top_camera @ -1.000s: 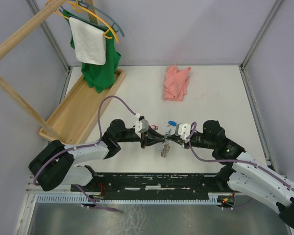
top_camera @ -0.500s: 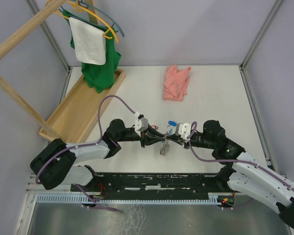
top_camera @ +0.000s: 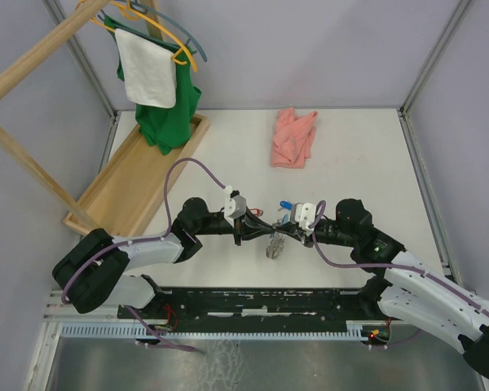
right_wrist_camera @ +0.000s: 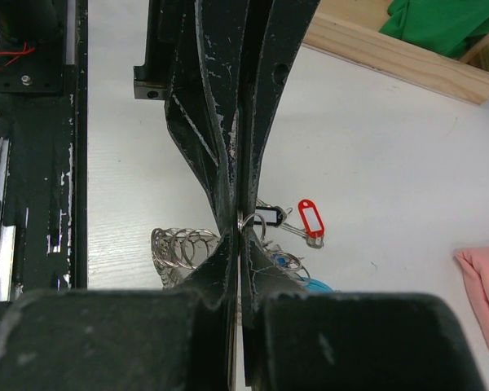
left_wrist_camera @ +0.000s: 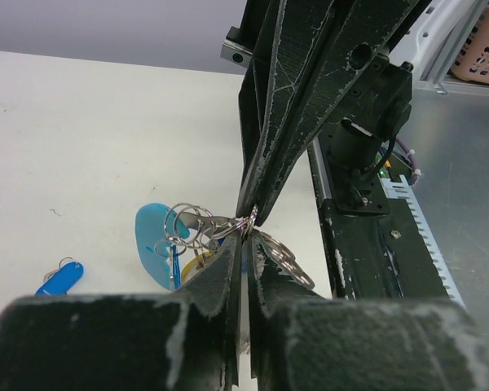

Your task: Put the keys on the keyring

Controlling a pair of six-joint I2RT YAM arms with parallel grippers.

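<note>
My left gripper (top_camera: 264,230) and right gripper (top_camera: 282,232) meet tip to tip above the middle of the table. Both are shut on a thin wire ring of the keyring (top_camera: 275,245), whose silvery bunch hangs below the tips. The left wrist view shows its rings (left_wrist_camera: 187,224), its light-blue tag (left_wrist_camera: 153,240) and a yellow tag (left_wrist_camera: 197,262) under my left gripper (left_wrist_camera: 246,241). In the right wrist view, a coil of rings (right_wrist_camera: 179,244) hangs left of my right gripper (right_wrist_camera: 240,232). Loose keys lie on the table: a blue-tagged one (left_wrist_camera: 59,277), a red-tagged one (right_wrist_camera: 311,218) and a black-tagged one (right_wrist_camera: 269,214).
A pink cloth (top_camera: 293,137) lies at the back of the table. A wooden tray (top_camera: 134,183) sits at the left, with a green garment (top_camera: 169,114) hanging over it from a wooden rack. A black rail (top_camera: 261,298) runs along the near edge.
My left gripper's jaws have closed further onto the ring. Both arms and the hanging bunch have barely shifted.
</note>
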